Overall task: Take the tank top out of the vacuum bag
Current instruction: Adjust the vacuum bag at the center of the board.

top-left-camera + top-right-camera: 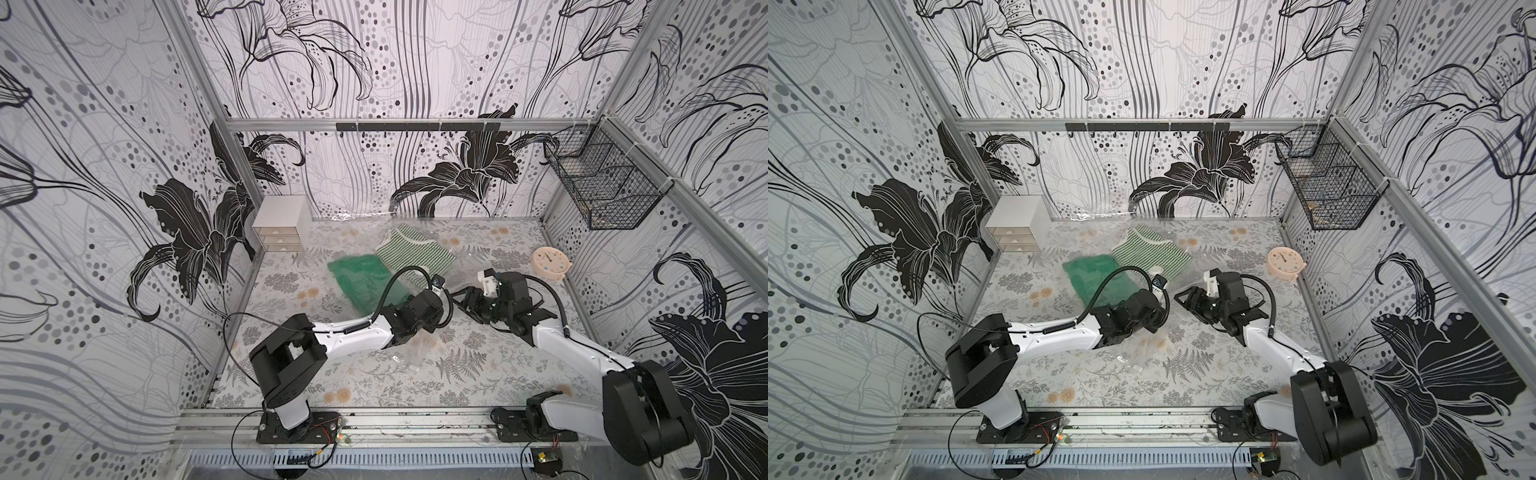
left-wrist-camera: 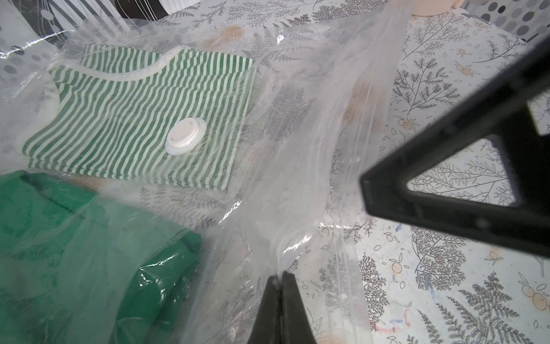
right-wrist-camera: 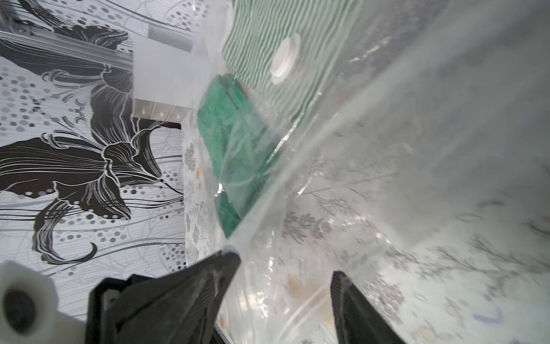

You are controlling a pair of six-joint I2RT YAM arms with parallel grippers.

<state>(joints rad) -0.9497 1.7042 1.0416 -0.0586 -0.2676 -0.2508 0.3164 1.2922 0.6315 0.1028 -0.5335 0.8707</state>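
1. In both top views, a clear vacuum bag (image 1: 461, 255) is seen spread over the far half of a fern-patterned table (image 1: 374, 374). The striped tank top (image 1: 415, 251) is laid flat inside it, toward the back wall. A plain green shirt (image 1: 365, 282) is laid just beside it, nearer the arms and also under the plastic. A white drawer unit (image 1: 280, 230) is placed in the far left corner, a pink clock (image 1: 550, 266) near the right wall, and a wire basket (image 1: 602, 187) is hung on that wall. The left arm (image 1: 353, 332) and right arm (image 1: 561, 345) are stretched toward the bag's near side, their ends close together.
2. In the left wrist view, the left gripper (image 2: 279, 286) is shown clenched, with a fold of bag film pinched between its jaws. Beyond it, the tank top is seen under the plastic, with the round white valve (image 2: 185, 135) sitting over its lower part.
3. In the right wrist view, the right gripper (image 3: 285, 265) is shown released, its jaws held apart. Bag film is stretched across the gap and touches one fingertip. The tank top is seen blurred through the plastic, beyond the green shirt.
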